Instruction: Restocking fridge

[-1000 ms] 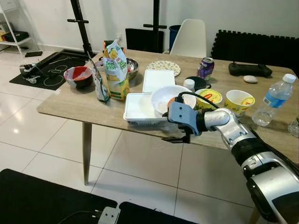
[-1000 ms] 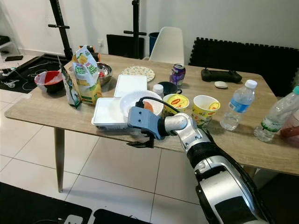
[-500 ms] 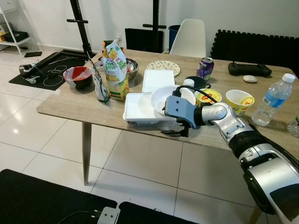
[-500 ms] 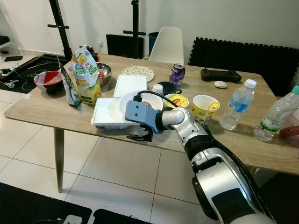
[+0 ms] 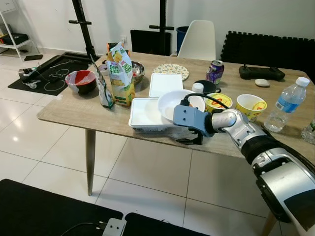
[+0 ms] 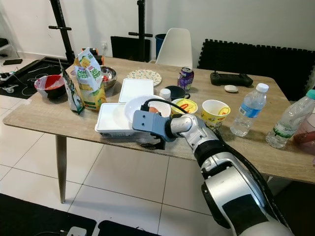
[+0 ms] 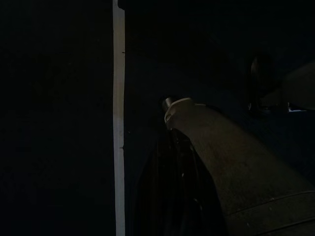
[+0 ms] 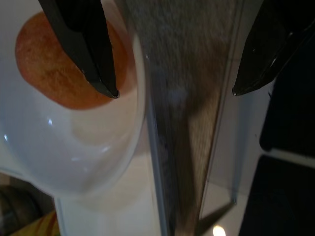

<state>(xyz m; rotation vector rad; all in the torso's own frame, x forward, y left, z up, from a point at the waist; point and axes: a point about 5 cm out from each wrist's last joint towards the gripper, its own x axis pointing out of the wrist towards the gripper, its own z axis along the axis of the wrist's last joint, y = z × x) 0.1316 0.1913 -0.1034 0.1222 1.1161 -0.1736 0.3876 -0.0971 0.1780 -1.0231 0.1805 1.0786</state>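
Creeping in closer, the right pincer (image 8: 172,91) now sits wide open straddling the white bowl (image 5: 173,101) rim, orange fruit (image 8: 59,69) just inside, so a grab looks imminent.

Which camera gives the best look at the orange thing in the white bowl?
The right wrist view: the orange item shows large in the white bowl, just past the open right gripper. In both eye views the gripper's wrist mostly hides it.

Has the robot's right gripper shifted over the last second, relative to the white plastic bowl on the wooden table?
Yes. The right gripper has moved left and forward toward the white plastic bowl, now straddling the bowl's rim.
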